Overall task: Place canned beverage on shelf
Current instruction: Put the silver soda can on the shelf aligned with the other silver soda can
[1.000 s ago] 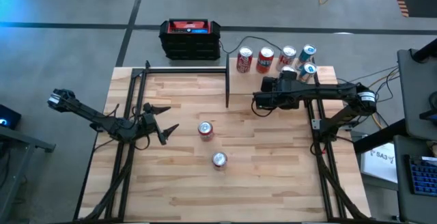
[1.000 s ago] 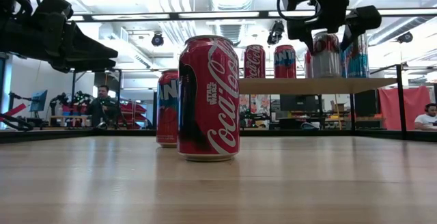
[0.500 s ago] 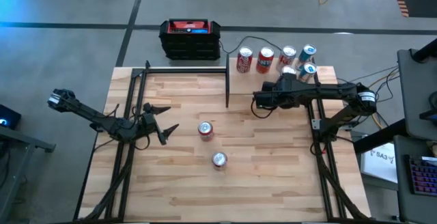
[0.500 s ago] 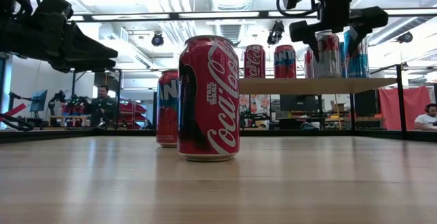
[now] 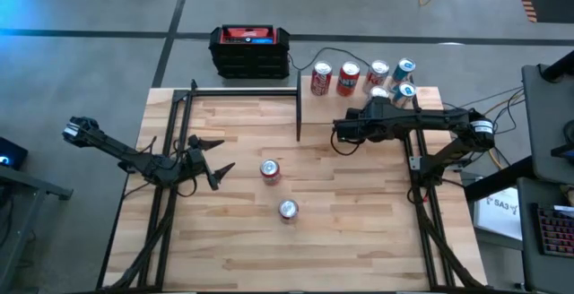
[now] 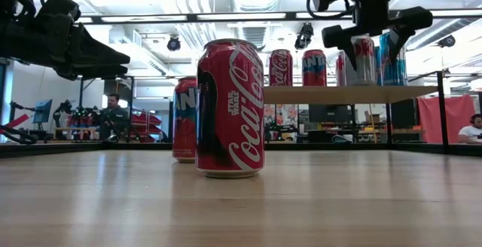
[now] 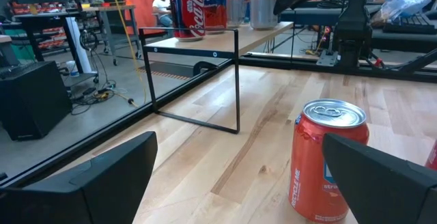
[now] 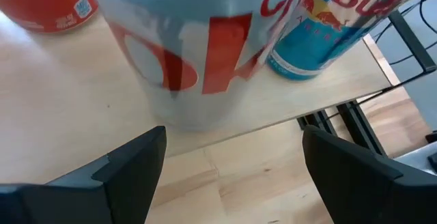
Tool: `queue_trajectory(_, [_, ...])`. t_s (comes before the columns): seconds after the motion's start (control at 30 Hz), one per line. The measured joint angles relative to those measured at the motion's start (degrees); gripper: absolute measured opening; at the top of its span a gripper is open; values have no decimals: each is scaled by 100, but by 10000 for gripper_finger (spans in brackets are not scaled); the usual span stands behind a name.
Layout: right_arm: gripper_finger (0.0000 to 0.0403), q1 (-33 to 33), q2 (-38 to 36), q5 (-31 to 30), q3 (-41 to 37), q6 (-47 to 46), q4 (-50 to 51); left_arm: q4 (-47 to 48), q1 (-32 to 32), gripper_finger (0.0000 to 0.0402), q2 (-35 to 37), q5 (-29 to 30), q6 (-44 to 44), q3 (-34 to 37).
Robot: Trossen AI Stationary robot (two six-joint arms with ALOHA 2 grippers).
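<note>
Six cans stand on the shelf (image 5: 359,101), including a silver Coke can (image 8: 198,53) at its front edge. Right hand (image 8: 232,159) spread, released, just beside it. Left hand (image 5: 218,170) spread, empty. Two cans (image 5: 270,170) remain on the table (image 5: 359,240).

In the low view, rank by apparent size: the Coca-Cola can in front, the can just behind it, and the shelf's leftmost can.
1. Coca-Cola can, largest.
2. Can just behind it, partly hidden.
3. Shelf's leftmost can, smallest.
Nearness to the camera drives this; true sizes may match.
</note>
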State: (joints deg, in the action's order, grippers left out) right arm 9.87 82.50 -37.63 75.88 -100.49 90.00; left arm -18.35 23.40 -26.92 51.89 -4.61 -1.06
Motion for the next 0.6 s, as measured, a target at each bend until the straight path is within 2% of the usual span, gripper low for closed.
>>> queue_trajectory(0.6, [325,395,0,-254,-11,256,2,0,2,400,0,0,1,0])
